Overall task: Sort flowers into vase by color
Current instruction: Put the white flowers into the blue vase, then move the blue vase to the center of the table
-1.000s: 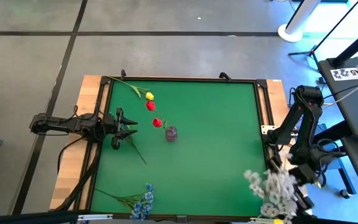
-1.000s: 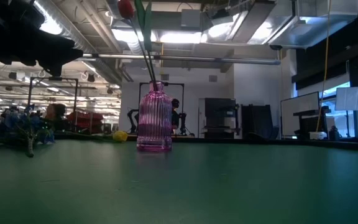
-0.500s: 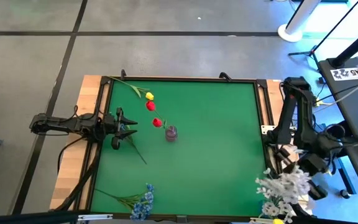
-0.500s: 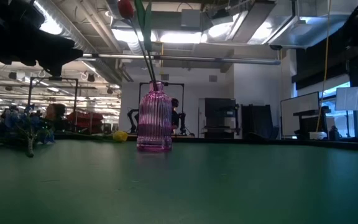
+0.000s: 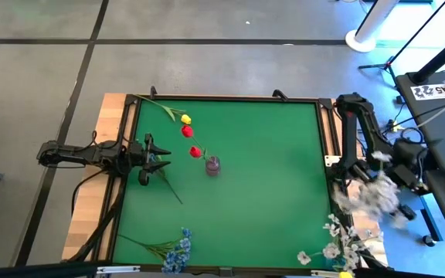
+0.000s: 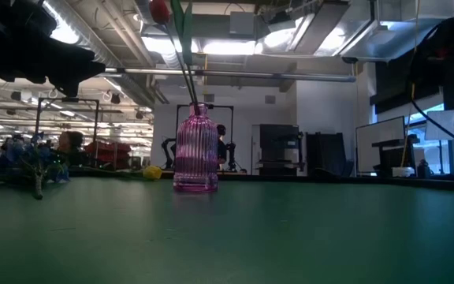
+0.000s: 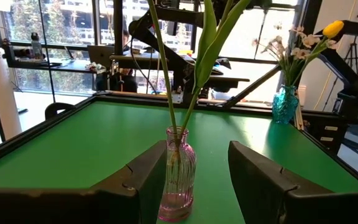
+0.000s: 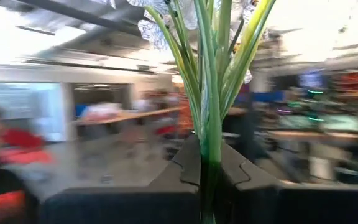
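The right gripper point(image 8: 211, 165), off the table's right edge, has its jaws clamped on the stems of a white spray point(image 5: 375, 193), and I think the bunch can slip or catch on the table frame point(image 5: 332, 139) because the arm carries it high and the stems are thin and many. The left gripper point(image 7: 194, 163) waits with jaws apart just beside the vase point(image 5: 212, 165), which holds red flowers point(image 5: 195, 151); a yellow flower point(image 5: 185, 119) and a blue spray point(image 5: 178, 249) lie on the green mat point(image 5: 269, 185). Behind is a workshop with bright ceiling lamps.
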Robot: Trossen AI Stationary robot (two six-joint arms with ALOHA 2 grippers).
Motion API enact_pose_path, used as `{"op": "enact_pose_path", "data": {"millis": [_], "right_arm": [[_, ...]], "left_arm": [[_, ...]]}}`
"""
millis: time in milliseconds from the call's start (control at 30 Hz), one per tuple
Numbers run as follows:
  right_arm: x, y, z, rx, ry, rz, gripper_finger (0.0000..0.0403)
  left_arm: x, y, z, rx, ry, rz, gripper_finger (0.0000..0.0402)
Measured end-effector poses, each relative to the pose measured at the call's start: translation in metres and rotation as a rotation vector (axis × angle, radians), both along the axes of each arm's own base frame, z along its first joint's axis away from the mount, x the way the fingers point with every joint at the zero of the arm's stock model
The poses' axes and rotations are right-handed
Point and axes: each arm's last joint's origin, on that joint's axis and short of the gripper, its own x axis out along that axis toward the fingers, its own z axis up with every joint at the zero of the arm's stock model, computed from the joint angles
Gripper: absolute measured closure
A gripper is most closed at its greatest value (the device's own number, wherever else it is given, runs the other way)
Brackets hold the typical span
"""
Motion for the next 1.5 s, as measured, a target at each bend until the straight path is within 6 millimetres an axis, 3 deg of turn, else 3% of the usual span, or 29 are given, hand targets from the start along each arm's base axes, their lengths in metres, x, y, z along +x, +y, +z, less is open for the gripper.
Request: {"op": "enact_pose_path", "data": {"millis": [200, 433, 533, 700, 867, 1100, 1300, 1500], "right_arm": [[-0.005, 0.019, -0.024, -0.034, 0.132, 0.23, 0.0397], [-0.008, 0.056, -0.043, -0.073, 0.206, 0.24, 0.0398], [0.003, 0.072, -0.053, -0.086, 0.234, 0.207, 0.0397], [0.04, 0.087, -0.063, -0.056, 0.259, 0.26, 0.0398], [0.073, 0.077, -0.056, -0.034, 0.173, 0.208, 0.0397], [0.102, 0.048, -0.041, -0.011, 0.065, 0.149, 0.0397], [0.085, 0.03, -0.034, -0.005, 0.098, 0.098, 0.0398], [0.064, 0.037, -0.037, -0.009, 0.163, 0.057, 0.0397]], "left_arm": [[0.0, 0.0, 0.0, 0.0, 0.0, 0.0, 0.0234], [0.0, 0.0, 0.0, 0.0, 0.0, 0.0, 0.0234], [0.0, 0.0, 0.0, 0.0, 0.0, 0.0, 0.0234], [0.0, 0.0, 0.0, 0.0, 0.0, 0.0, 0.0234], [0.0, 0.0, 0.0, 0.0, 0.0, 0.0, 0.0234], [0.0, 0.0, 0.0, 0.0, 0.0, 0.0, 0.0234], [0.0, 0.0, 0.0, 0.0, 0.0, 0.0, 0.0234], [0.0, 0.0, 0.0, 0.0, 0.0, -0.001, 0.0234]]}}
